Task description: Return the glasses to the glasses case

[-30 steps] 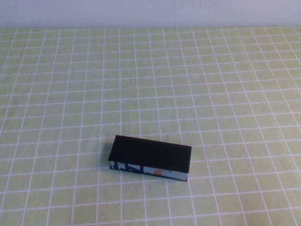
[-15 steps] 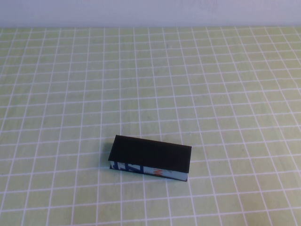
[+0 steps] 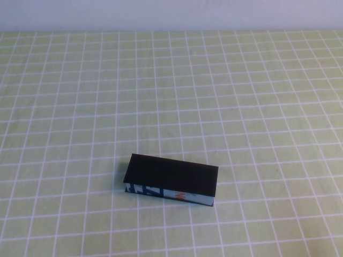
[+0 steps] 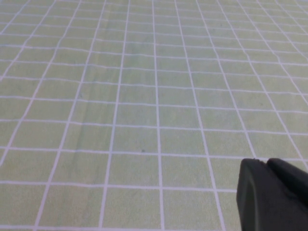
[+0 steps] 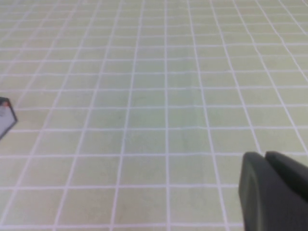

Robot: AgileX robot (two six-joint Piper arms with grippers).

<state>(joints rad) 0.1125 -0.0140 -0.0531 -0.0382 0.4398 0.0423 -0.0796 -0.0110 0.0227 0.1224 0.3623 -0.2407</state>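
Note:
The glasses case [image 3: 171, 179] is a flat black box with a blue, white and orange front edge. It lies on the green checked cloth, near the front middle in the high view. Only plain black shows on its top. One corner of the glasses case [image 5: 5, 115] shows at the edge of the right wrist view. The glasses are out of view in every frame. My left gripper [image 4: 266, 161] is shut and empty above bare cloth. My right gripper [image 5: 263, 155] is shut and empty above bare cloth, well away from the case. Neither arm shows in the high view.
The green cloth with white grid lines [image 3: 171, 96] covers the whole table. A pale wall [image 3: 171, 13] runs along the far edge. Nothing else lies on the cloth.

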